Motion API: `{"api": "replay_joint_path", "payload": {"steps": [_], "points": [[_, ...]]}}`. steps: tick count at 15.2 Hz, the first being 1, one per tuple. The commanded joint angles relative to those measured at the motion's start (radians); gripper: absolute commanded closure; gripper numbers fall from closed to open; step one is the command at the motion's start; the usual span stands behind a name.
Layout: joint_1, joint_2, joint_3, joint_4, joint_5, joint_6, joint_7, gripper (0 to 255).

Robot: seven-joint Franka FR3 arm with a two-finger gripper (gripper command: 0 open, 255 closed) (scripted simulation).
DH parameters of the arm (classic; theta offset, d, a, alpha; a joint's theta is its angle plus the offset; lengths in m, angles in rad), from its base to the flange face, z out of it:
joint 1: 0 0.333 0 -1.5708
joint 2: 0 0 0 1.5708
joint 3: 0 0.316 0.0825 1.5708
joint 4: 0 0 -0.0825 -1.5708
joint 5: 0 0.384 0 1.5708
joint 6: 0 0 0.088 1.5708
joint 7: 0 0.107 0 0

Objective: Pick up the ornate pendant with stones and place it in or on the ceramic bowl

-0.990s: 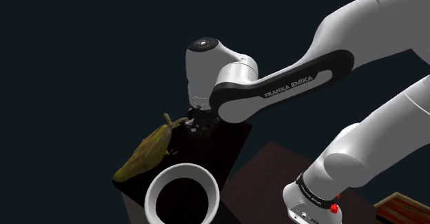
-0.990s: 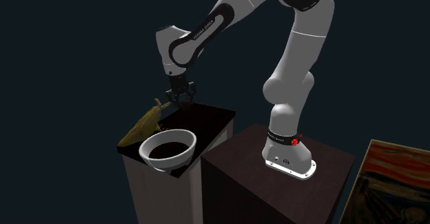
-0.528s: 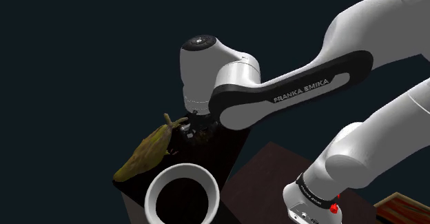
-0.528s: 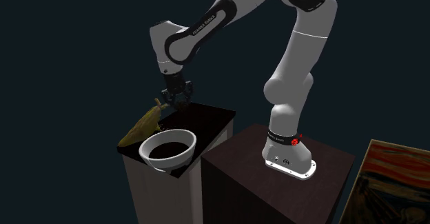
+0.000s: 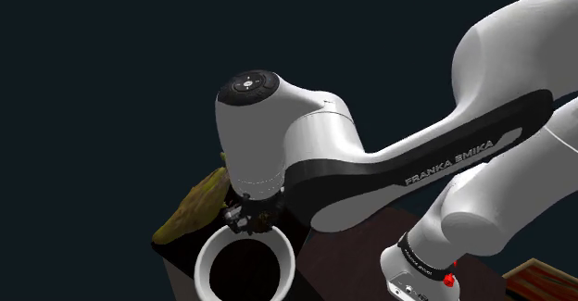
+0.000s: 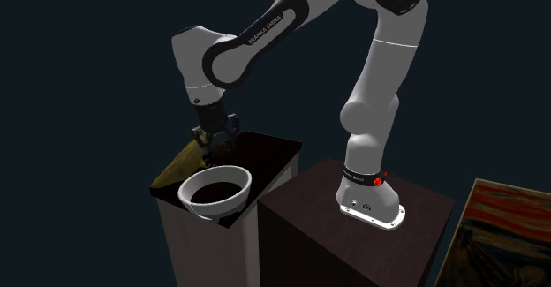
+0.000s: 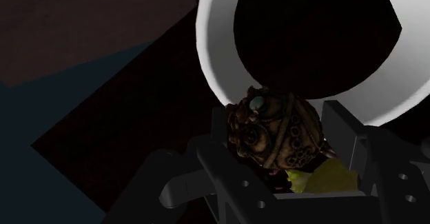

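Since 1 s ago arm has swung fwd & toward lower left of shoulder view: all-black two-finger gripper [image 5: 248, 218] has left the back of the cabinet top and now hangs at the far rim of the white round bowl w/ dark inside [image 5: 209, 256]. Fingers pinch the dark bronze-brown rounded pendant [image 7: 273, 127] between them. It's off the surface, carried just above bowl's rim, not yet over the middle.

Risks, as I judge:
- Pendant is at the rim's edge, so letting go now could bounce it off the lip onto the black-topped white cabinet [image 6: 269, 148] or over its side.
- Shape is domed & bumpy and the grip is near the tips, so it may slip w/ a jerk.
- Bowl stands near cabinet's front edge, lower left of second ext. view; coming down too low could nudge it off.
- Long yellow-brown pod-like thing [image 5: 190, 211] lies just beside gripper, centre-left of shoulder view; sideways drift could knock it.

Pendant look: ribbed domed body, small ring-shaped settings along the bands, one pale grey-green stone near its top. Dim, so finer detail is hard to read.
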Motion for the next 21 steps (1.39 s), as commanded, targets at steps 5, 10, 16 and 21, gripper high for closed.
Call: {"api": "replay_joint_path", "payload": {"steps": [5,10,16,21], "points": [[0.020,0.086,0.070,0.028,-0.051,0.022,0.129,255],[0.016,0.151,0.079,0.001,-0.111,0.086,0.181,255],[0.020,0.226,0.077,-0.019,-0.187,0.144,0.243,255],[0.020,0.226,0.077,-0.019,-0.187,0.144,0.243,255]]}}
